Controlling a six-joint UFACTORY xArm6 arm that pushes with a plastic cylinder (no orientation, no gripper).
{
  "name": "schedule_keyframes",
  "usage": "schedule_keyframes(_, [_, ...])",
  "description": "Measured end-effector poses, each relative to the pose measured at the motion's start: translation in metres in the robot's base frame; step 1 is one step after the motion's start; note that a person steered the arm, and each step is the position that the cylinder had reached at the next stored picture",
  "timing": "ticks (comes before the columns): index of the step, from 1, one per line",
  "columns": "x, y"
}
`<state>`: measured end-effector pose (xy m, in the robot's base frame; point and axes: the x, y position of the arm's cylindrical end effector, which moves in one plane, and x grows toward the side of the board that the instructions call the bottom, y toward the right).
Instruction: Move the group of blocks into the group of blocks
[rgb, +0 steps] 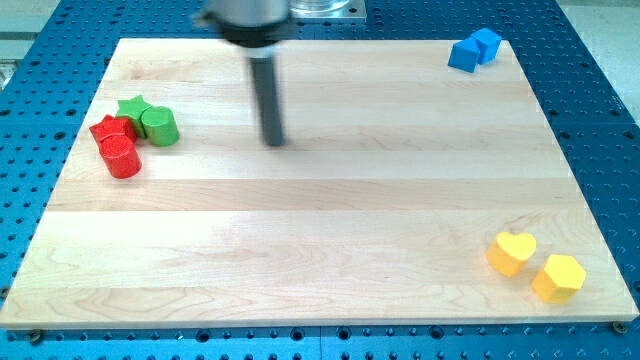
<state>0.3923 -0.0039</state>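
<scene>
Wooden board (320, 230) on blue perforated bench: my tip (274, 143), a bare rod with no jaws, stands at three o'clock of the green cylinder (159, 126), apparently clear; circle behind the cluster before pushing.

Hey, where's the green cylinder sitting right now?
The green cylinder sits at the view's left, touching the green star and beside the red cylinder.

Bright even overhead light, soft short shadows, rod's upper part (250, 20) blurred, w/ mild glare on board (320, 230).

My rod hangs upright from its mount at twelve o'clock. My tip (274, 141) sits upper left of centre.
</scene>
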Motion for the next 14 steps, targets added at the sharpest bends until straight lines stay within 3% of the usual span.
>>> schedule_keyframes(1, [-0.022, 0.144])
schedule_keyframes(2, [-0.089, 0.244])
schedule_keyframes(3, [-0.157, 0.315])
schedule_keyframes(4, [-0.201, 0.337])
schedule_keyframes(5, [-0.2, 0.324])
schedule_keyframes(7, [-0.19, 0.242])
schedule_keyframes(11, [-0.025, 0.114])
schedule_keyframes(14, [-0.061, 0.053])
